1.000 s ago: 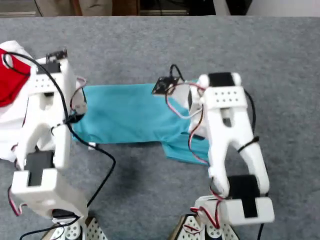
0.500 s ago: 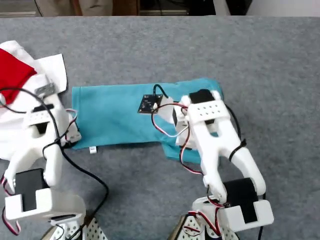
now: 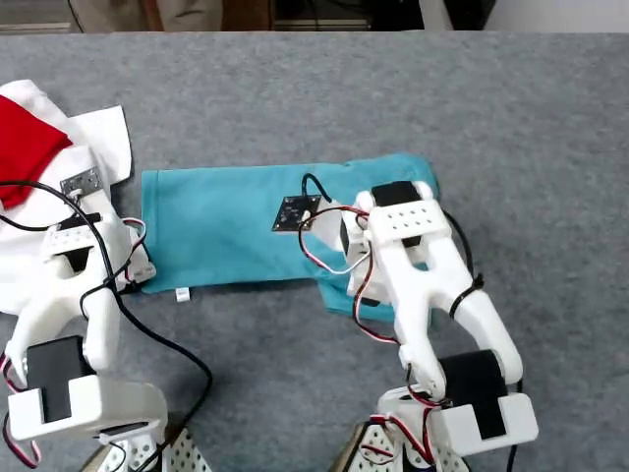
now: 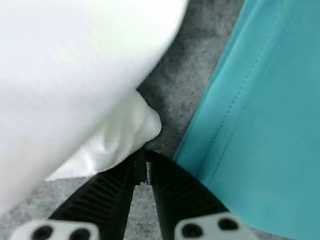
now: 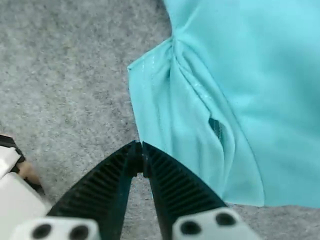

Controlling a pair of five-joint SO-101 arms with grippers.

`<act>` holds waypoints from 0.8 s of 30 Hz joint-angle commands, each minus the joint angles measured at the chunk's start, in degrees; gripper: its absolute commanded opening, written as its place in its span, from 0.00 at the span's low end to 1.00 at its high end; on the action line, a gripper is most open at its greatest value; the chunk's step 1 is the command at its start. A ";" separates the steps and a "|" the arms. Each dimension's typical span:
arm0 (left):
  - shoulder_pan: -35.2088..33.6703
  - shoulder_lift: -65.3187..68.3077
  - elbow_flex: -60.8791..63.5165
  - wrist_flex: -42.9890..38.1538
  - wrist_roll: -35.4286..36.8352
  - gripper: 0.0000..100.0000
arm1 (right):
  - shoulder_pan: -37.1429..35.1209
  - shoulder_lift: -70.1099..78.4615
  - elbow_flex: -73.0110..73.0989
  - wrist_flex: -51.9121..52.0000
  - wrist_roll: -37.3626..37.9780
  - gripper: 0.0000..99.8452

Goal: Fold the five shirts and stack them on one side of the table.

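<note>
Far left: white shirt [image 3: 103,138] w/ red shirt [image 3: 25,147] on it, heaped at the counter [image 3: 541,118] edge, prob. the stacking side. Next, left end effector [image 4: 142,167] pinched closed, empty, betw. white cloth & teal shirt [image 3: 226,226]. Teal one lies mid-counter, folded to a band. By its bunched sleeve [image 5: 170,100], right end effector [image 5: 137,152] is closed too, empty; likely next grab.

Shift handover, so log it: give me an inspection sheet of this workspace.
Surface: grey felt table.
Job's things: teal shirt flat mid-table, sleeve creased; white shirt and red shirt heaped at left edge.
Clutter: nothing seen.
Grippers: left gripper shut at the white shirt; right gripper shut beside the sleeve.
Cables: black cable loops off the left arm.
Surroundings: dark furniture past the far edge.
</note>
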 commanded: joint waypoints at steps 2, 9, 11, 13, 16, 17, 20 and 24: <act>-0.97 -1.45 -0.09 -1.32 0.09 0.02 | -0.48 -2.95 -3.65 0.35 -1.23 0.00; -0.97 -1.45 0.00 -1.32 0.09 0.02 | -0.48 0.57 -9.80 -7.56 -4.48 0.00; -0.97 -1.45 0.00 -1.32 0.09 0.02 | -0.66 4.79 -8.92 -11.43 -5.19 0.00; -0.97 -1.45 0.00 -1.32 0.09 0.02 | -0.66 8.75 -9.01 -13.10 -7.21 0.00; -0.97 -1.45 0.00 -1.32 0.09 0.02 | -0.66 12.35 -8.75 -13.01 -7.47 0.00; -0.97 -1.45 0.00 -1.41 0.09 0.02 | -0.57 12.70 -8.57 -12.75 -7.56 0.00; -0.97 -1.45 0.00 -1.41 0.09 0.02 | -0.66 11.56 -7.78 -10.20 -7.47 0.00; -0.97 -1.45 0.00 -1.41 0.09 0.02 | -1.01 7.08 -6.29 -6.95 -7.65 0.00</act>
